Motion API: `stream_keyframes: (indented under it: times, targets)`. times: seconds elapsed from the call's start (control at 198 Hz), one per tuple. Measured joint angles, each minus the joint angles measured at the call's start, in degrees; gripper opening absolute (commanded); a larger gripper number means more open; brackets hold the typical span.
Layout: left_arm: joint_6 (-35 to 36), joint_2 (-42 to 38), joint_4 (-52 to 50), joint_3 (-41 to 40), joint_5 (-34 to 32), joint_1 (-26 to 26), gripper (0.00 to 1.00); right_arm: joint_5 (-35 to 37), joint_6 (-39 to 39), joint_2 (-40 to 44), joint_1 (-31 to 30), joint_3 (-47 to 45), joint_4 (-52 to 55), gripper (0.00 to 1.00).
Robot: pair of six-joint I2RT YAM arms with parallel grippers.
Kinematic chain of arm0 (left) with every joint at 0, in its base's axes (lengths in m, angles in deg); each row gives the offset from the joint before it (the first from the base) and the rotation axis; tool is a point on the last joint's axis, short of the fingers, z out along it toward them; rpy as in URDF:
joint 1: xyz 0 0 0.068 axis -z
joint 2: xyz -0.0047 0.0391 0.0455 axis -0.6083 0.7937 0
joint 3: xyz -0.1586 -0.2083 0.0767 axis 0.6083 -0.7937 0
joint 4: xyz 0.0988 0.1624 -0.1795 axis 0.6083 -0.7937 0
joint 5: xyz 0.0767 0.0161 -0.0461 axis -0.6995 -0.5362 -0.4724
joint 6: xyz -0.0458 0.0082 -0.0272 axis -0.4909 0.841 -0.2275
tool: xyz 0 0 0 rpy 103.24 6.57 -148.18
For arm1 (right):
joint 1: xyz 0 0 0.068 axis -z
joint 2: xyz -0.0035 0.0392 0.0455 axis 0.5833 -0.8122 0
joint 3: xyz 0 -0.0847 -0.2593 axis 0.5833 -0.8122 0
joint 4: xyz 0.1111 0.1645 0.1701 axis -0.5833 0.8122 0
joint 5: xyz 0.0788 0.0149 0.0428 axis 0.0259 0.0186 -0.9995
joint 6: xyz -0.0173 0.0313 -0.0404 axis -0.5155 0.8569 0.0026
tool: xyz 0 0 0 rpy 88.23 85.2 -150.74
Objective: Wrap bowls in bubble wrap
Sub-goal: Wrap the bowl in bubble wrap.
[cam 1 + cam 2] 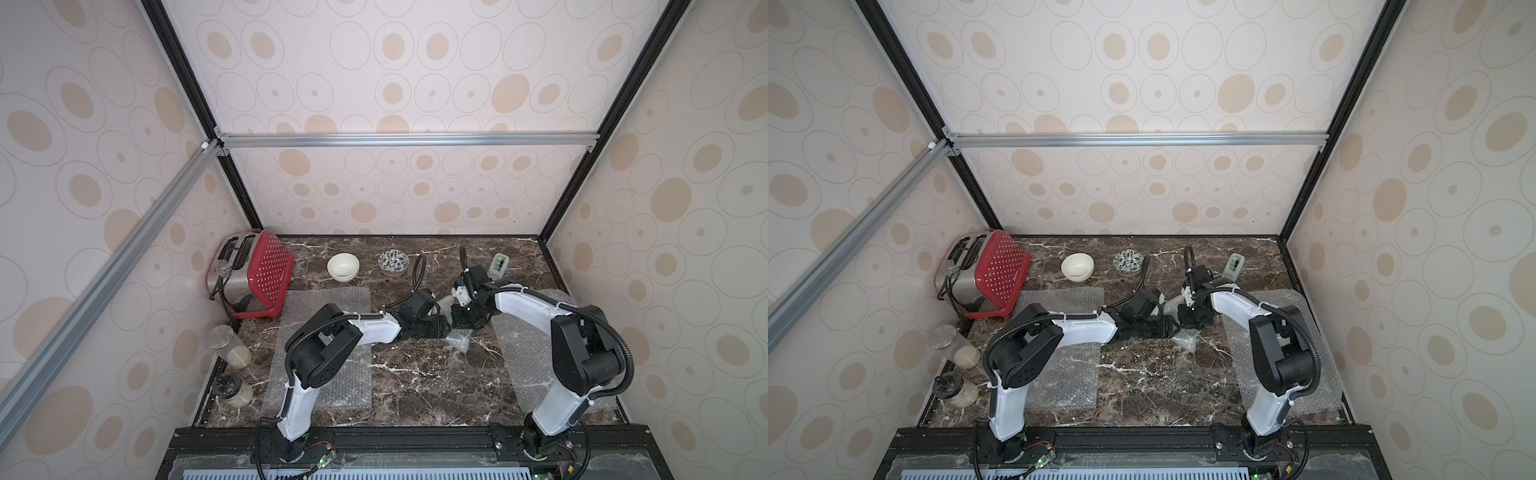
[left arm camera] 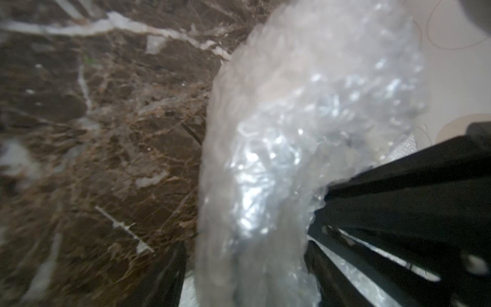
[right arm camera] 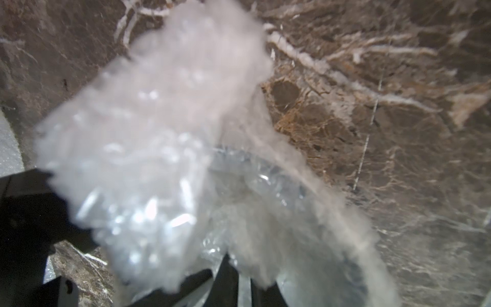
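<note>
In both top views, my left end effector (image 1: 441, 324) and right end effector (image 1: 462, 319) meet over the brown marble desk (image 1: 419, 374), a crumpled clear bubble-wrap bundle (image 1: 447, 300) between them. Left wrist view: black fingers (image 2: 398, 207) are part open around the bundle (image 2: 279, 159), its length running away from them. Right wrist view: wrap (image 3: 159, 133) fills about half the frame; I cannot tell that grip.

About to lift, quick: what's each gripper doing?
Left gripper: part open around the bubble wrap.
Right gripper: closed on the bubble wrap.
</note>
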Motion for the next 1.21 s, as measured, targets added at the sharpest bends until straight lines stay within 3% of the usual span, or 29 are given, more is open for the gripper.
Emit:
stream_keyframes:
  times: [0.278,0.744,1.017,1.209]
  targets:
    - [-0.63,-1.40,-0.07,-1.29,-1.16,-1.03,0.71,-1.07,0.35,0.17,0.22,-0.26,-0.63,0.14]
    - [-0.55,2.86,-2.45,4.90,-1.42,-0.42,0.70,-1.84,0.79,0.39,0.55,-0.26,-0.57,0.16]
    - [-0.44,3.37,-2.14,5.29,-1.38,-0.52,0.69,-1.09,0.48,4.81,1.16,1.49,3.45,0.25]
    - [-0.39,3.39,-2.03,5.29,-1.25,-0.55,0.69,-0.90,0.68,9.79,5.14,6.56,5.11,0.32]
